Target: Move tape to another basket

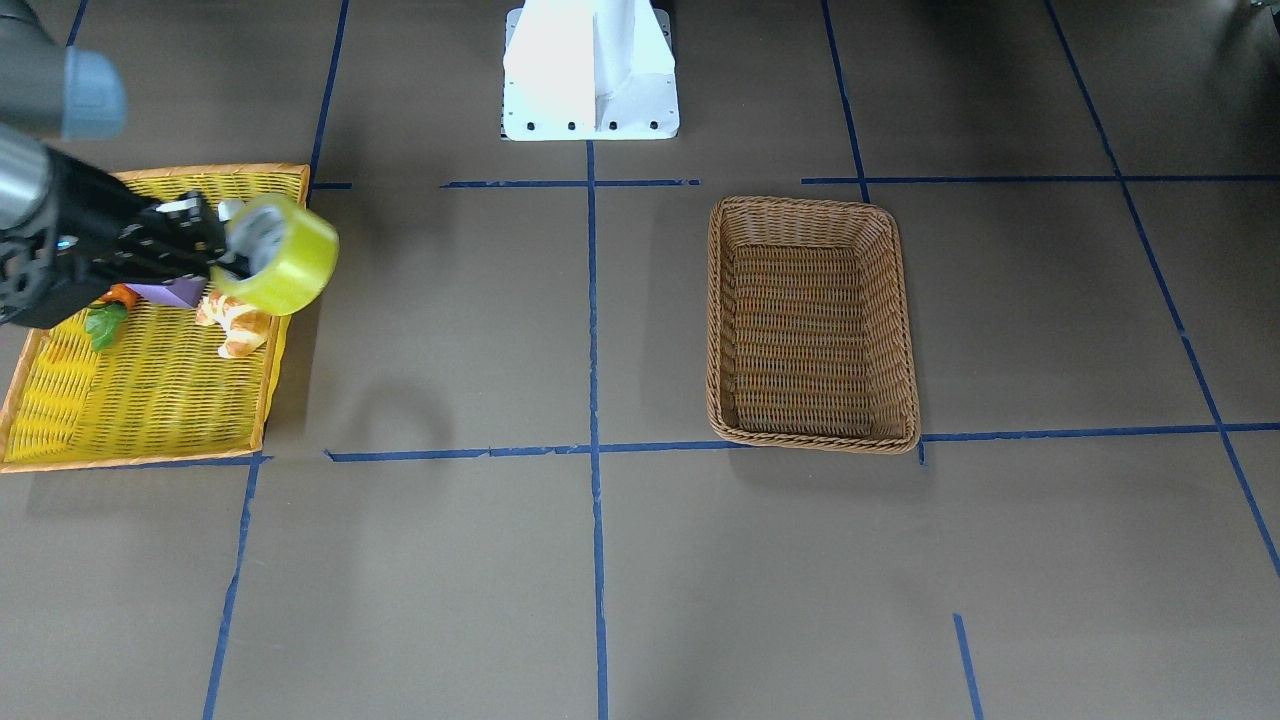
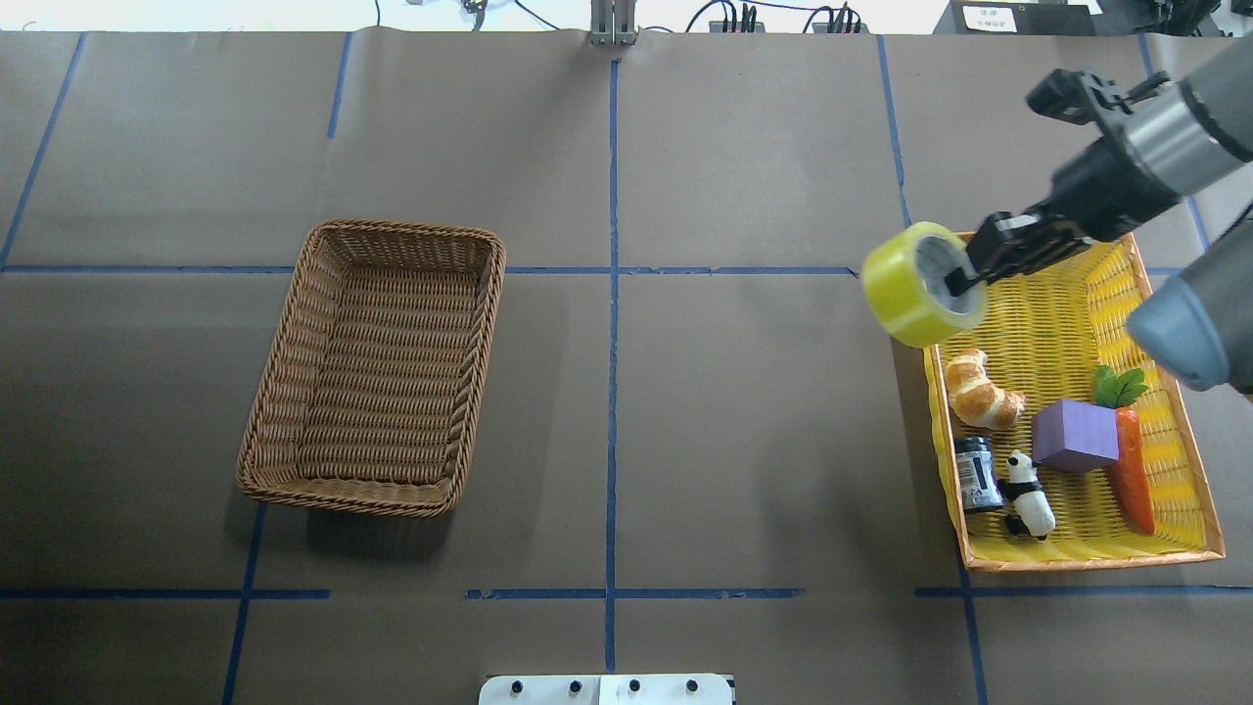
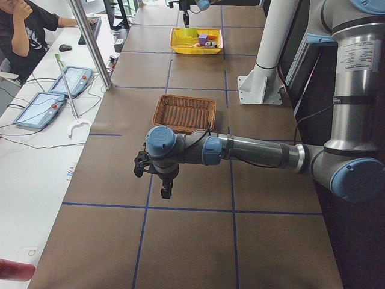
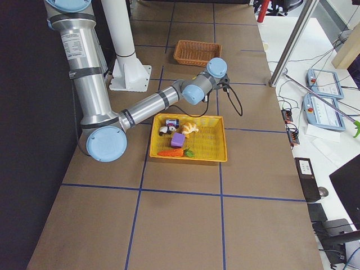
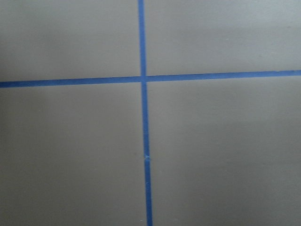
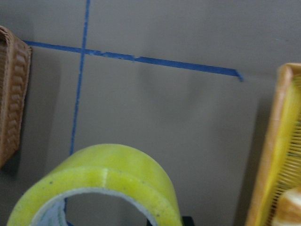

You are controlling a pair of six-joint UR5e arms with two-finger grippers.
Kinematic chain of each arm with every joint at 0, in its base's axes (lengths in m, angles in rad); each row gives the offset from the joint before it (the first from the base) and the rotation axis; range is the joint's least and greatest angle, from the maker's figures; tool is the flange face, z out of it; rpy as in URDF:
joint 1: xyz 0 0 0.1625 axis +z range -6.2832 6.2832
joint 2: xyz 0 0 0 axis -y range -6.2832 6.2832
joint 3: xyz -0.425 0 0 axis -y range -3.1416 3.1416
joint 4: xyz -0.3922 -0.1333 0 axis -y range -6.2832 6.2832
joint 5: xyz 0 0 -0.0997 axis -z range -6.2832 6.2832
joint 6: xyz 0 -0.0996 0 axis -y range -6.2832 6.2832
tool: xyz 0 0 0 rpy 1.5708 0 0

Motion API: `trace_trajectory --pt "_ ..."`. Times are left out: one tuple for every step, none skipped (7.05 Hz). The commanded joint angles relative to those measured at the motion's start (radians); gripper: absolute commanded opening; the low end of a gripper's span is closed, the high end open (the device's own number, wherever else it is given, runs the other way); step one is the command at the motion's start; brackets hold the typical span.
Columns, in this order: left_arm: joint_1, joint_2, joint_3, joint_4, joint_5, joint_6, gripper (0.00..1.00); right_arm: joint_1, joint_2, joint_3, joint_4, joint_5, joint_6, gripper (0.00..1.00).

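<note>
Your right tool (image 2: 969, 274) has the tape (image 2: 920, 286) in its grip: one finger (image 2: 957, 282) sits inside the white core and the jaws are drawn in narrow on the roll's wall. The roll hangs clear of the worktop (image 2: 685, 441), tipped on its side with its open end turned back toward the tool. It sits over the corner of the yellow basket (image 2: 1077, 560) that lies toward the worktop's middle and away from the robot's base. In the front-facing view the tape (image 1: 280, 255) overlaps that basket's rim (image 1: 270, 400), and its shadow falls on the bare worktop beside it. The brown wicker basket (image 2: 284, 352) stands well apart on the robot's left half, and nothing shows inside it; your right wrist camera catches only its edge (image 6: 11, 94) beyond the roll (image 6: 103, 181). In the yellow basket lie a croissant (image 2: 979, 392), a purple block (image 2: 1075, 436), a carrot (image 2: 1131, 470), a panda figure (image 2: 1028, 480) and a small dark jar (image 2: 974, 473). Your left tool (image 3: 165, 186) shows only in the side view, pointing down over the worktop near the brown basket; you cannot tell how its jaws stand. Its wrist camera sees only bare worktop crossed by blue lines.
</note>
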Motion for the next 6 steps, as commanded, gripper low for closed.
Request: trace_trajectory --pt "0.021 -0.002 -0.02 -0.095 -0.175 -0.118 1.0 -0.144 0.085 0.009 0.211 -0.156 0.409 0.02" --pt "0.052 -0.002 -0.03 -0.246 -0.206 -0.283 1.0 -0.219 0.085 0.003 0.379 -0.248 0.586 0.01" --pt "0.113 -0.002 -0.034 -0.443 -0.261 -0.508 1.0 -0.257 0.083 0.003 0.504 -0.297 0.685 0.02" --pt "0.176 -0.032 -0.034 -0.637 -0.272 -0.765 1.0 -0.281 0.079 0.0 0.608 -0.321 0.769 0.02" --pt "0.252 -0.107 -0.039 -0.819 -0.271 -1.067 1.0 -0.292 0.074 -0.002 0.705 -0.331 0.816 0.03" --pt "0.314 -0.182 -0.039 -0.932 -0.257 -1.201 1.0 -0.294 0.074 0.0 0.793 -0.341 0.89 0.02"
